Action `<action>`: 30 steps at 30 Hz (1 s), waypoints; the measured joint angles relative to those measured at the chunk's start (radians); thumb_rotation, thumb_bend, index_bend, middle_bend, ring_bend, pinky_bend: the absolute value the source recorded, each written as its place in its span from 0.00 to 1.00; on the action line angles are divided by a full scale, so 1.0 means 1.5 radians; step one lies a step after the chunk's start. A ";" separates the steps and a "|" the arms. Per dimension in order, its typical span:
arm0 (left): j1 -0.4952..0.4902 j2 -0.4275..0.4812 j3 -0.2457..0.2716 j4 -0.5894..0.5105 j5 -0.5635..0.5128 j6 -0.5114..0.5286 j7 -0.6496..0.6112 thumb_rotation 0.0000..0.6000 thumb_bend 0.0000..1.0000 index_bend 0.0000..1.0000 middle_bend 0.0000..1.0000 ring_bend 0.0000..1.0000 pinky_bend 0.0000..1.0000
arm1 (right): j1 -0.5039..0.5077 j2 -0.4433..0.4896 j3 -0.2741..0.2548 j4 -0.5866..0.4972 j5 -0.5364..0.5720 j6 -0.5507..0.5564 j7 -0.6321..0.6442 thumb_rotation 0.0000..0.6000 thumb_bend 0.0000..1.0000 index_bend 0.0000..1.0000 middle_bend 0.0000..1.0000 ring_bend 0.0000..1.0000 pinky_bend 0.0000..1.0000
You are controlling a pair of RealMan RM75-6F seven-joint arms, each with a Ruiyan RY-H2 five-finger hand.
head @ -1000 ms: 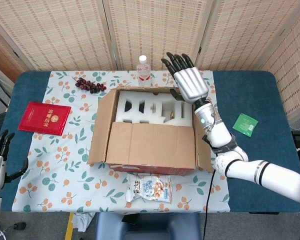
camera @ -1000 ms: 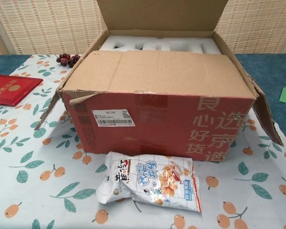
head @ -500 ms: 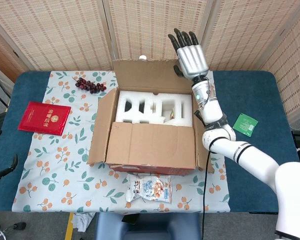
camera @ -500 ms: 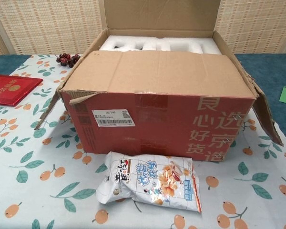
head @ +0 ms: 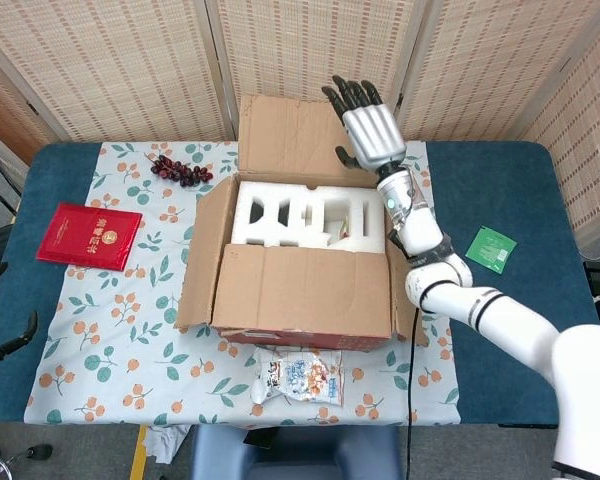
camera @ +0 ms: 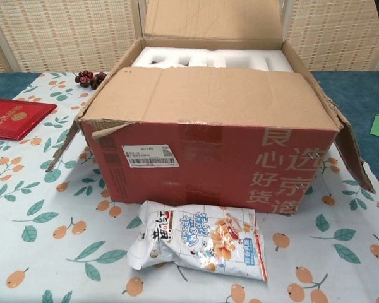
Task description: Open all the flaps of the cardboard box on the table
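A red booklet [head: 88, 236] lies on a floral tablecloth [head: 130, 340] near dark grapes [head: 180, 170]. A snack bag [camera: 199, 238] sits at the front edge, and a green packet [head: 491, 248] (small, flat) rests on the blue table [head: 510, 330].

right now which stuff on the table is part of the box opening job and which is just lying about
Job:
cardboard box
far flap, raised
near flap, folded over the box
right hand, on the far flap

Lying about:
snack bag
grapes
red booklet
green packet
white foam inside
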 measured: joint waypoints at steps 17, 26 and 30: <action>-0.003 -0.012 0.010 -0.014 0.015 0.008 0.062 0.69 0.46 0.00 0.00 0.00 0.00 | -0.223 0.251 -0.076 -0.451 -0.084 0.131 0.063 1.00 0.42 0.00 0.00 0.00 0.00; -0.009 -0.018 0.013 -0.011 0.017 -0.002 0.069 0.69 0.46 0.00 0.00 0.00 0.00 | -0.251 0.247 -0.085 -0.431 -0.157 0.061 0.335 1.00 0.42 0.00 0.00 0.00 0.18; -0.010 -0.018 0.013 -0.008 0.014 -0.006 0.067 0.69 0.46 0.00 0.00 0.00 0.00 | -0.255 0.237 -0.082 -0.409 -0.191 0.022 0.474 1.00 0.42 0.00 0.00 0.00 0.27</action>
